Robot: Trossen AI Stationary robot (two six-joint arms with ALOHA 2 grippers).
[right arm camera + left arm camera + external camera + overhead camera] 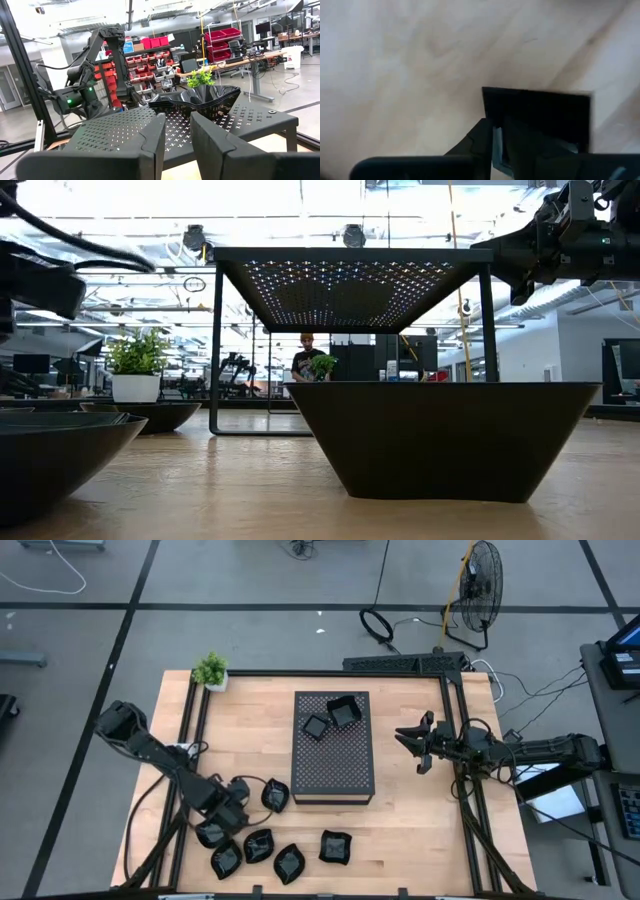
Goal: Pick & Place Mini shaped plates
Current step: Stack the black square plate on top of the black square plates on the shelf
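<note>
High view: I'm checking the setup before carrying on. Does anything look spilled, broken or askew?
Nothing looks spilled or broken. Two mini plates sit on the perforated box, the rest lie loosely at the table's near-left. The left gripper is down among those, closed on a square plate. The right gripper waits beside the box.

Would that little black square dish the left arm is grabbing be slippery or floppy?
The square dish looks rigid, with crisp straight edges. Its glossy finish suggests it could slip on the wooden table. The left gripper pinches only its thin rim, so it might tilt.
</note>
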